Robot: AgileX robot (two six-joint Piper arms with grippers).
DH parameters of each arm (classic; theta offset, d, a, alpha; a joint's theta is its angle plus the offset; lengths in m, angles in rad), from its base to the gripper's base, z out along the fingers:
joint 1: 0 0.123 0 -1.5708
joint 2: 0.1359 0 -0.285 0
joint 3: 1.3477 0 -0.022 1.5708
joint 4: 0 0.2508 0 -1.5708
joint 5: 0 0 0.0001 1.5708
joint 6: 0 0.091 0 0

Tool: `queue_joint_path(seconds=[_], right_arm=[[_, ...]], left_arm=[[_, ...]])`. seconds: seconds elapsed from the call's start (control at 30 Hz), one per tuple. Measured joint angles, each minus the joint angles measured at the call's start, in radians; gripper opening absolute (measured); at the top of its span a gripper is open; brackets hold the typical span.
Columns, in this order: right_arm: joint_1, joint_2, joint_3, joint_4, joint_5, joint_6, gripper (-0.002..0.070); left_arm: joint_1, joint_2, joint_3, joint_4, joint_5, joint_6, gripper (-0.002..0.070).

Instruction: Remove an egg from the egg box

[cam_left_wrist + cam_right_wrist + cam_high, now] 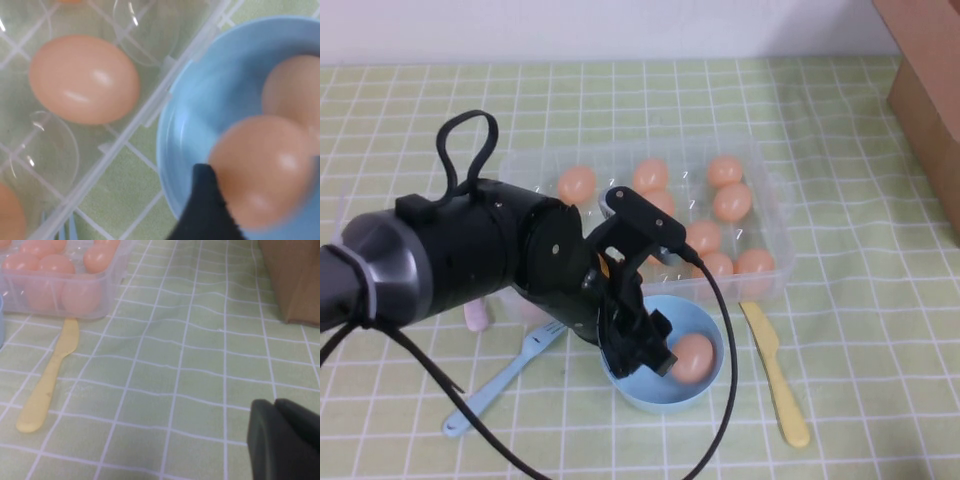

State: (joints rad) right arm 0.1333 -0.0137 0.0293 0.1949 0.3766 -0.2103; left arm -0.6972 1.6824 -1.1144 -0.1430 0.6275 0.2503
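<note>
High view: left end effector [655, 352] opening at smooth peach-orange egg [692, 358], low inside round light-blue bowl [712, 322], just beside clear plastic egg box [768, 215]; right end effector [285, 440] parked well apart over tabletop [200, 365], grip state impossible to tell.

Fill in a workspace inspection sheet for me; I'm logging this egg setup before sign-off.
Surface: green checked tablecloth.
Job's things: clear egg box holding several eggs; one egg at the left gripper, another egg in the blue bowl.
Clutter: yellow knife, blue fork.
Grippers: left gripper over the bowl; right gripper low over bare cloth.
Cables: black cable beside the bowl.
Surroundings: cardboard box.
</note>
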Motion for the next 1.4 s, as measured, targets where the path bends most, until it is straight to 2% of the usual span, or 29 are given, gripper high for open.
queue_joint_path(seconds=[0.1, 0.2, 0.3, 0.4, 0.53, 0.6, 0.67, 0.77, 0.87, 1.1, 1.4], right_arm=[[0.0, 0.0, 0.0, 0.0, 0.0, 0.0, -0.002], [0.0, 0.0, 0.0, 0.0, 0.0, 0.0, -0.002], [0.0, 0.0, 0.0, 0.0, 0.0, 0.0, -0.002], [0.0, 0.0, 0.0, 0.0, 0.0, 0.0, -0.002], [0.0, 0.0, 0.0, 0.0, 0.0, 0.0, -0.002], [0.0, 0.0, 0.0, 0.0, 0.0, 0.0, -0.002], [0.0, 0.0, 0.0, 0.0, 0.0, 0.0, -0.002], [0.0, 0.0, 0.0, 0.0, 0.0, 0.0, -0.002], [0.0, 0.0, 0.0, 0.0, 0.0, 0.0, -0.002], [0.0, 0.0, 0.0, 0.0, 0.0, 0.0, -0.002], [0.0, 0.0, 0.0, 0.0, 0.0, 0.0, -0.002]], left_arm=[[0.0, 0.0, 0.0, -0.002, 0.0, 0.0, 0.0487], [0.0, -0.009, 0.001, -0.004, 0.004, 0.0, 0.0515], [0.0, -0.045, 0.017, -0.004, -0.008, 0.0, 0.0513], [0.0, -0.125, 0.075, -0.004, -0.085, 0.0, 0.0433], [0.0, -0.276, 0.232, -0.006, -0.265, 0.0, 0.0145], [0.0, -0.352, 0.325, -0.006, -0.355, 0.0, 0.0068], [0.0, -0.432, 0.405, -0.008, -0.46, -0.004, 0.0033], [0.0, -0.558, 0.504, -0.01, -0.579, -0.032, 0.0012], [0.0, -0.683, 0.552, -0.014, -0.604, -0.037, 0.0006], [0.0, -0.877, 0.596, -0.014, -0.491, -0.086, 0.0004], [0.0, -0.882, 0.599, -0.008, -0.446, -0.089, 0.0002]])
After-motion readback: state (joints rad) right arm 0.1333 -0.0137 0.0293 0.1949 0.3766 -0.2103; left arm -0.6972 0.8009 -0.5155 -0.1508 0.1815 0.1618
